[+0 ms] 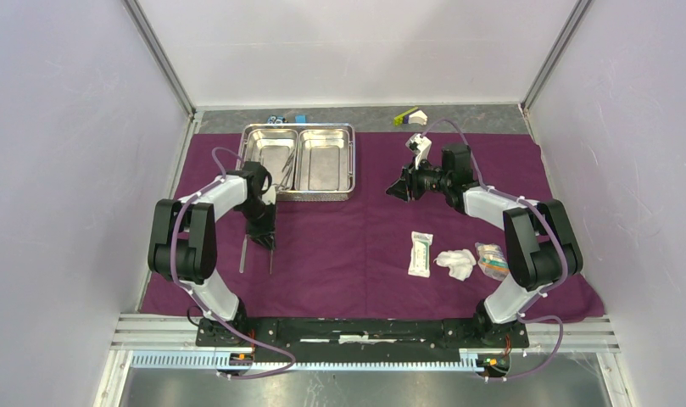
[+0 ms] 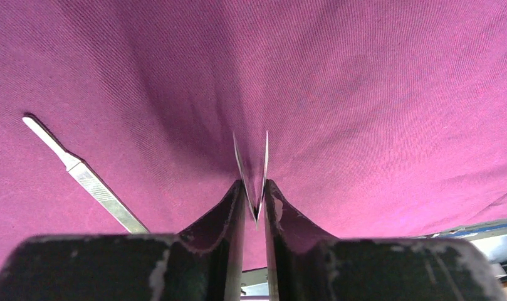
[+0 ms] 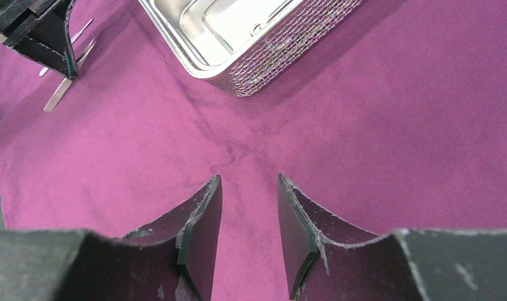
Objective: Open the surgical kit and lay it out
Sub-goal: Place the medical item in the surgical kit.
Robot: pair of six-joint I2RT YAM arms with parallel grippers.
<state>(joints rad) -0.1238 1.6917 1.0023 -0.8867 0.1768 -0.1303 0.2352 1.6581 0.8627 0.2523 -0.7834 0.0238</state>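
The dark purple cloth lies spread flat on the table. The steel tray stands on it at the back left, and its mesh wall shows in the right wrist view. My left gripper points down at the cloth in front of the tray. Its narrow jaws are shut on slim metal tweezers, whose two blades touch both fingers. A second flat metal tool lies to its left. My right gripper hovers open over bare cloth with nothing in it. A white packet, gauze and a clear packet lie at the front right.
A small blue block and a yellow-green and white piece sit on the grey strip behind the cloth. White walls close in the left, back and right sides. The arm bases stand along the near edge.
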